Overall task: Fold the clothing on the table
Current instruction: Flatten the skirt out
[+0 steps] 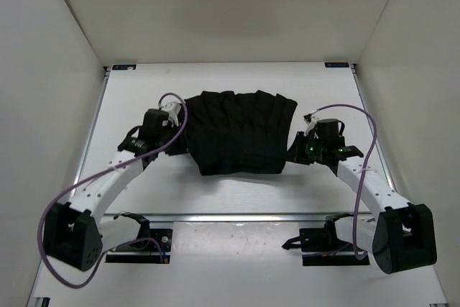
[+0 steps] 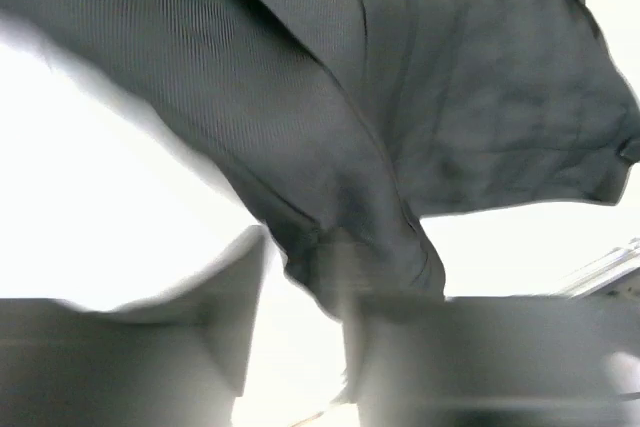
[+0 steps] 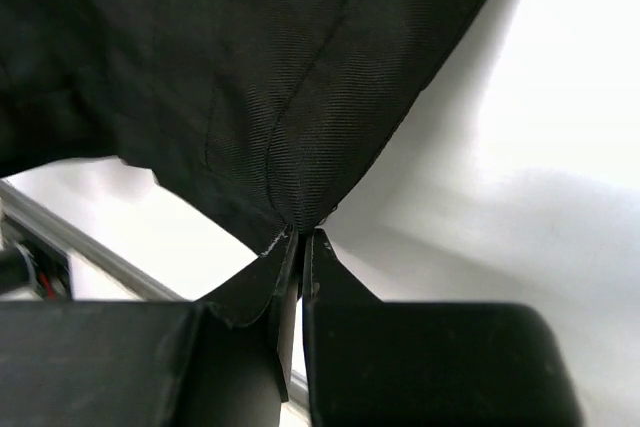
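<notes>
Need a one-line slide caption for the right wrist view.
Right gripper shut on a corner of the black clothing, held over the white table.

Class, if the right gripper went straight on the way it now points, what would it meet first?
The clothing: the right gripper is shut on its corner, so more black fabric lies directly ahead, probably before the table beyond, though depth is unclear.

1. This looks like a robotics lab test cell, not a home or shop.
2. A flat white table (image 1: 237, 192) with metal rail edges (image 1: 244, 216) sits boxed in by plain white walls (image 1: 43, 70).
3. Two white robot arms (image 1: 108, 185) are bolted at its near edge, purple cables (image 1: 356, 213) looping off them.
</notes>
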`<move>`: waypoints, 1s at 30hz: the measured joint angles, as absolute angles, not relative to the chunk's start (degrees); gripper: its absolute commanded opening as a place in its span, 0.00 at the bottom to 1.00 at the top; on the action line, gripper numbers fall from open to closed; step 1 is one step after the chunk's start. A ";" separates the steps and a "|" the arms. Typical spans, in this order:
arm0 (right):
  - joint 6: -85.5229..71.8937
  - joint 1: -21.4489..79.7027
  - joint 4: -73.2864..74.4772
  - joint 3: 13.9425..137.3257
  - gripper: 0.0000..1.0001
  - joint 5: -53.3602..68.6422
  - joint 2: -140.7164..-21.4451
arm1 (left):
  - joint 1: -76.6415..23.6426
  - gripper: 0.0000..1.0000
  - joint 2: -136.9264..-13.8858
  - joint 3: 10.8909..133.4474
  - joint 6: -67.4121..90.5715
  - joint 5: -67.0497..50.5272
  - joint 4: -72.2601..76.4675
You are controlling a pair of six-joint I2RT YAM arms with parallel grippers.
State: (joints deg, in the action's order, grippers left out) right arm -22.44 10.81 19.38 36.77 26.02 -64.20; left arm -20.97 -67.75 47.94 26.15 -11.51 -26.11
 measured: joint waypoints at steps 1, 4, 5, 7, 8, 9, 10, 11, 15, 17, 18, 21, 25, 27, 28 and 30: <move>-22.17 11.22 19.73 35.97 0.00 26.02 -63.99 | -20.82 0.65 -65.30 45.01 25.98 -11.33 -26.65; -21.41 13.34 21.52 32.34 0.00 25.93 -63.77 | -20.82 0.75 -62.33 37.17 25.65 -11.14 -28.99; -21.37 14.63 22.44 31.48 0.00 25.69 -64.14 | -20.95 0.77 -62.08 35.22 25.63 -11.14 -29.67; -21.37 16.51 23.51 31.09 0.00 25.45 -65.21 | -21.52 0.78 -61.19 32.21 26.26 -11.05 -31.57; -21.34 17.17 23.57 31.07 0.07 25.52 -65.78 | -21.98 0.78 -60.42 31.40 26.46 -10.98 -32.40; -21.37 17.37 23.51 31.07 0.13 25.58 -66.08 | -22.59 0.78 -59.37 30.96 26.98 -10.98 -32.97; -21.56 17.30 23.44 31.05 0.28 25.50 -66.22 | -23.09 0.78 -58.17 30.70 27.44 -10.96 -32.95; -21.54 17.19 23.31 31.05 0.37 25.43 -66.26 | -23.38 0.78 -57.14 30.59 27.86 -10.96 -32.88; -22.55 17.23 22.57 30.35 0.52 23.97 -66.08 | -24.29 0.79 -52.29 27.66 30.48 -10.96 -30.70; -23.66 17.23 22.44 29.15 0.56 23.18 -65.06 | -24.29 0.81 -50.92 25.41 31.88 -10.94 -29.95; -24.12 17.21 22.44 28.49 0.56 22.83 -64.34 | -24.34 0.82 -50.72 24.43 32.60 -10.94 -29.54; -26.24 17.19 22.74 25.98 0.56 21.15 -60.95 | -24.88 0.80 -51.44 22.90 33.98 -10.83 -29.26; -28.80 17.19 23.03 23.44 0.53 19.51 -57.56 | -26.52 0.75 -52.31 21.91 35.99 -10.61 -27.24; -30.20 17.23 22.72 22.17 0.52 19.22 -56.62 | -26.92 0.73 -52.23 20.93 37.19 -10.74 -25.93; -30.52 17.34 22.48 22.00 0.50 19.16 -56.36 | -27.16 0.72 -52.10 20.14 37.91 -10.76 -24.93; -31.55 18.00 21.52 21.56 0.49 19.03 -56.27 | -27.31 0.69 -51.72 19.27 39.16 -11.05 -23.86</move>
State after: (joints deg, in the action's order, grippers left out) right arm -31.55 18.00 21.52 21.56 19.03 -56.27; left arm -27.31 -51.72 19.27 39.16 -11.05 -23.86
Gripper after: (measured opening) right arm 0.502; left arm 0.713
